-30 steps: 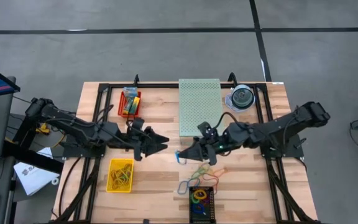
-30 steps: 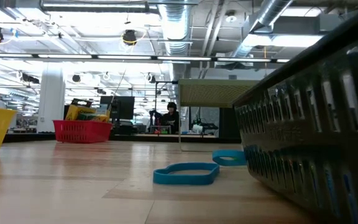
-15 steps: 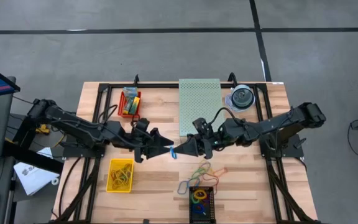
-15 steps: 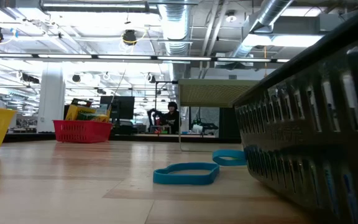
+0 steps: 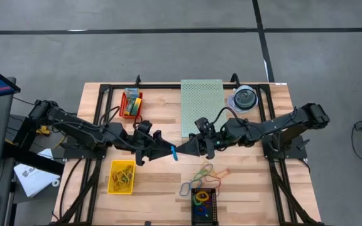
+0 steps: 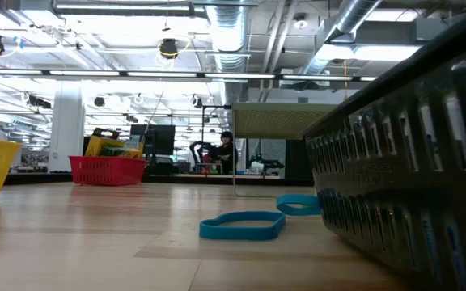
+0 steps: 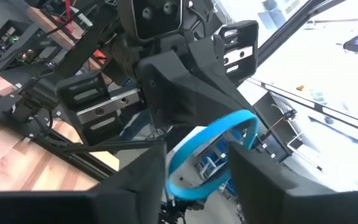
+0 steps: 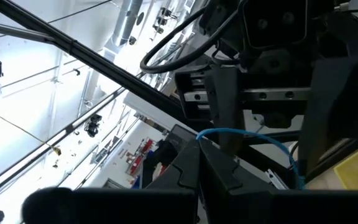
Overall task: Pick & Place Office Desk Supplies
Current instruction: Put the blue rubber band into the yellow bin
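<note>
While the right gripper, fingers clamped on the blue rubber band, holds it above the table just beside the pale green perforated box, the left gripper meets it tip to tip; its fingers stand apart, straddling the loop.

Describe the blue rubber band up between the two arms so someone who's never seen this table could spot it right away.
Start at the pale green perforated box at the far middle of the wooden table, then come toward the near edge to where the two dark arms meet tip to tip. The blue rubber band hangs there between the left gripper and the right gripper. Unlike the loose bands lying on the wood, it is off the table.
</note>
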You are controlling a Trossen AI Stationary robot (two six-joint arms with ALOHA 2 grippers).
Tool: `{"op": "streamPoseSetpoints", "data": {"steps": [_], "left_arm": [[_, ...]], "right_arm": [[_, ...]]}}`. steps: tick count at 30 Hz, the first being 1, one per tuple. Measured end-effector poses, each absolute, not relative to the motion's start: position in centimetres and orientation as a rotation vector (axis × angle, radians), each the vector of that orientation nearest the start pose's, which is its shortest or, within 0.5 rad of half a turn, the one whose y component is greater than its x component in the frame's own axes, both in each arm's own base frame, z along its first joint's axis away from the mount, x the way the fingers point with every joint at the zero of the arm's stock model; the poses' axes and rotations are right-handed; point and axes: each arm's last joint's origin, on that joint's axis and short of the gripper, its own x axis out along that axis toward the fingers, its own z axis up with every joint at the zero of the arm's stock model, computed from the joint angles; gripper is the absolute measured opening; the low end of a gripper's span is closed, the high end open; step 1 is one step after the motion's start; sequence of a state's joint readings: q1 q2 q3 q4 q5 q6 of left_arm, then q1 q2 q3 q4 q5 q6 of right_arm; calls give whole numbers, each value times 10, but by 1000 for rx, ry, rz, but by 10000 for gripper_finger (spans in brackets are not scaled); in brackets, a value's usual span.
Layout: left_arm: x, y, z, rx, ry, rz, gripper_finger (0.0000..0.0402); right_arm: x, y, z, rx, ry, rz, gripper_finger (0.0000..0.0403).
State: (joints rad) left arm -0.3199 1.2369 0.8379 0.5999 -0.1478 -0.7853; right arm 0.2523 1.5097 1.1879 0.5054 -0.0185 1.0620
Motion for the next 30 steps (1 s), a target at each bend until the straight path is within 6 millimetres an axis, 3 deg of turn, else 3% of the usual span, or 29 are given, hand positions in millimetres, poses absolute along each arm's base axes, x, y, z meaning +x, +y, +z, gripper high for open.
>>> {"op": "streamPoseSetpoints", "data": {"steps": [9, 15, 24, 30], "left_arm": [[263, -88, 331, -804, -96, -250, 10], [262, -91, 331, -802, -95, -258, 2], [252, -91, 338, -806, -95, -274, 1], [229, -98, 331, -841, 137, -246, 1]], "right_arm": [[339, 89, 364, 1062, -28, 344, 0], [338, 91, 365, 1042, -54, 317, 18], [339, 89, 364, 1039, -57, 281, 162], [340, 85, 364, 1041, -60, 267, 221]]}}
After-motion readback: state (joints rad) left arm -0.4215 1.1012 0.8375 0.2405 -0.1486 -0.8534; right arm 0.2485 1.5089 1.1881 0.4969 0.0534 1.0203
